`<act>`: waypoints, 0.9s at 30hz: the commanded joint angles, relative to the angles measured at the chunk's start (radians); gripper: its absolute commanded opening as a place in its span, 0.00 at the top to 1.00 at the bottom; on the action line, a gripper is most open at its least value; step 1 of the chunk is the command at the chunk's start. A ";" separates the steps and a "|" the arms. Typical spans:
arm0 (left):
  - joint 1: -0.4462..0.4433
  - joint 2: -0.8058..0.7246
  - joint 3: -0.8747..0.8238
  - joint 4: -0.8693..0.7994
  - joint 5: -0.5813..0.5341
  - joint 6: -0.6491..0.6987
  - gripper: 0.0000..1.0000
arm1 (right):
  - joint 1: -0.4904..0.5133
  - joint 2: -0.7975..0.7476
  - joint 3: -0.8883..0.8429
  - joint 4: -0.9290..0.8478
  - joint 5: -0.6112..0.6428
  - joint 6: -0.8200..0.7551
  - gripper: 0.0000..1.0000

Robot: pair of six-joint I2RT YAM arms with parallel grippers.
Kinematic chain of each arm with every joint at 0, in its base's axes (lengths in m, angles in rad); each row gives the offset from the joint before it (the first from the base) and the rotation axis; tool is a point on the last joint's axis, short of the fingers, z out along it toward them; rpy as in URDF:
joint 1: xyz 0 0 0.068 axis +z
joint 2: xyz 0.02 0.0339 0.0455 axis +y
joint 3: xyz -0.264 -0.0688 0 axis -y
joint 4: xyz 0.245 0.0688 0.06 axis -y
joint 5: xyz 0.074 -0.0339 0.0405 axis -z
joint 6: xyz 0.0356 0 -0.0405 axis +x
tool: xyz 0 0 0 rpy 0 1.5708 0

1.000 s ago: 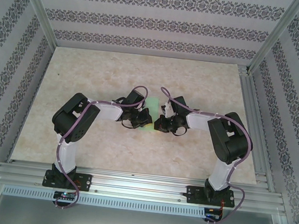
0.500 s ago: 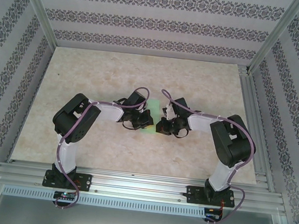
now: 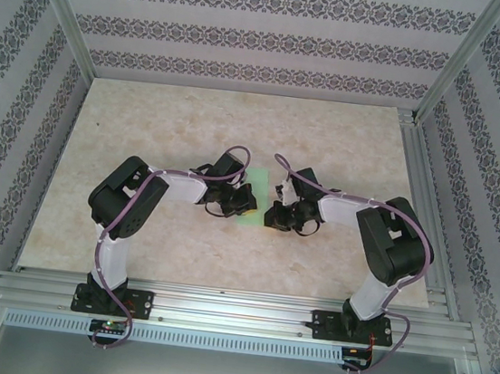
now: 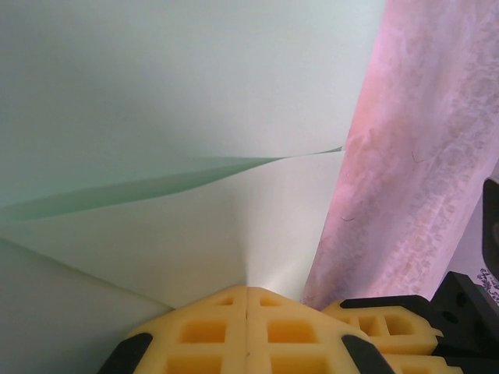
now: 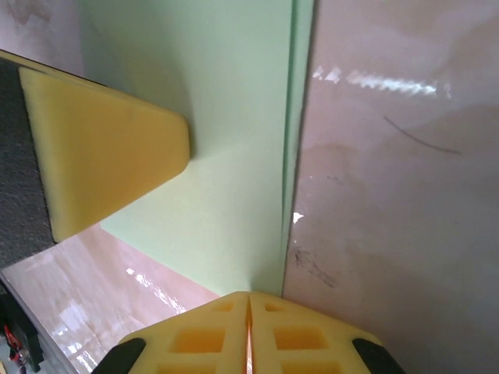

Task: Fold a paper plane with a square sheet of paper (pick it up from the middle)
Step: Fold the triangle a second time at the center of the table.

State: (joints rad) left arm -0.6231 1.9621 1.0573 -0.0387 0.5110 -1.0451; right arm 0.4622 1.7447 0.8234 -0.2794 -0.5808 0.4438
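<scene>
Marbled table (image 3: pixel 148 129) (green paper (image 3: pixel 252 218) atop)

1. The left arm (image 3: pixel 114 257) and right arm (image 3: pixel 369 297) are built of white links and bulky black joints.
2. Purple cables (image 3: pixel 144 194) are looped along both.
3. Yellow grid-moulded pads (image 4: pixel 203 335) are fitted on the left gripper (image 4: pixel 248 290) and right gripper (image 5: pixel 249 294).

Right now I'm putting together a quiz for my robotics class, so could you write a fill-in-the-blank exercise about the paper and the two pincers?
1. The sheet of paper is light ____ in colour.
2. The pads of the left pincer are ____ in colour.
3. Seen from above, the sheet lies ____ the left pincer and the right pincer.

Missing words: green; yellow; between.
</scene>
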 commanded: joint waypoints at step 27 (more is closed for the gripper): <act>0.012 -0.037 0.147 -0.116 -0.019 0.111 0.93 | -0.015 -0.152 0.035 0.009 0.024 0.078 0.86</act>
State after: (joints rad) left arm -0.6224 1.9617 1.1877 -0.0933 0.5140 -0.9794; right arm 0.4232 1.5475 0.8253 -0.3439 -0.5507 0.4808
